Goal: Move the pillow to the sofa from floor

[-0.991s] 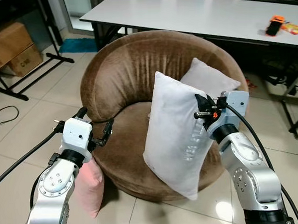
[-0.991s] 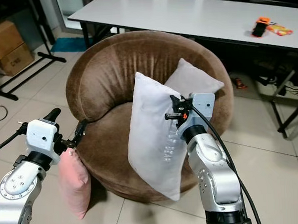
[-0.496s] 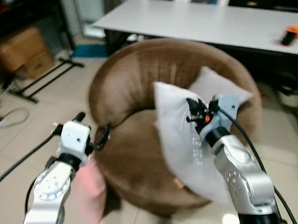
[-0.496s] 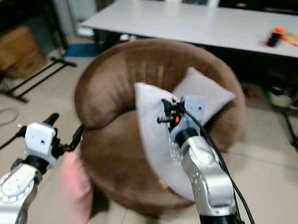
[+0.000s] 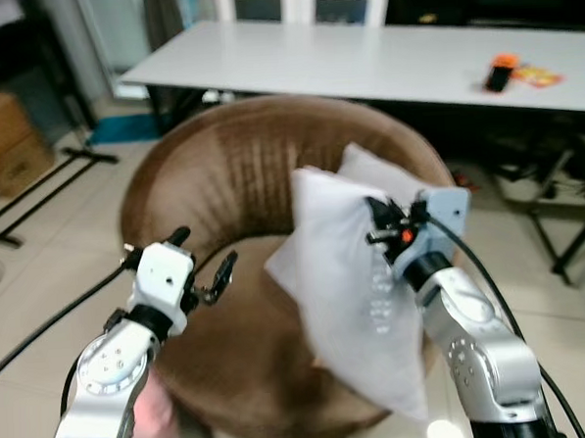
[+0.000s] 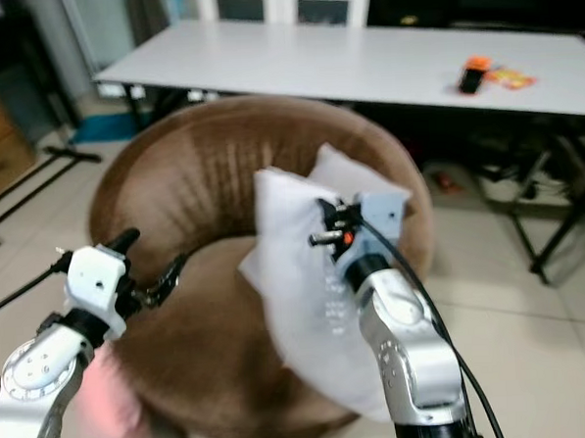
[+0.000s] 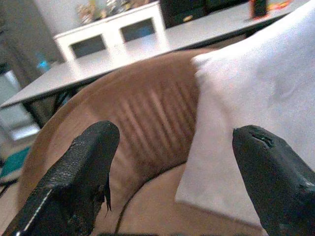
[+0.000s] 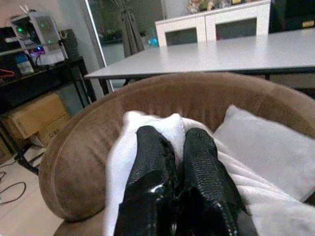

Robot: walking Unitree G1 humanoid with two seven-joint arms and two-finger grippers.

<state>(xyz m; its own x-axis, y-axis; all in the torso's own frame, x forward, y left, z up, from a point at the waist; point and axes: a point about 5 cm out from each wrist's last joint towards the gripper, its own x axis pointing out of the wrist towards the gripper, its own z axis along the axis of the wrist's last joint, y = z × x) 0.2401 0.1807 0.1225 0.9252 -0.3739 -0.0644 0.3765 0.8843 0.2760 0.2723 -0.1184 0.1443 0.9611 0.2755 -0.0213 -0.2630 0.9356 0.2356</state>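
Beside the brown sofa, on its left flank, a pink cushion is lying low by the floor, partly behind the left arm. Just above it the left gripper is hovering over the sofa's near-left rim with its jaws spread wide and nothing between them. Moving right, the white pillow is hanging above the sofa seat, clear of the floor, its lower corner drooping past the sofa's front edge. The right gripper is pinching the pillow's upper edge, jaws clenched tight on a fold of the fabric, as the right wrist view shows. Behind it a second pale cushion is leaning against the sofa's backrest, and a white table is standing beyond the sofa. To finish well, the right arm probably needs to be carrying the pillow further in over the seat, so that its drooping corner clears the front edge, and lowering it until the cushion bears the weight before letting go; releasing too near the edge risks the pillow sliding back to the floor.
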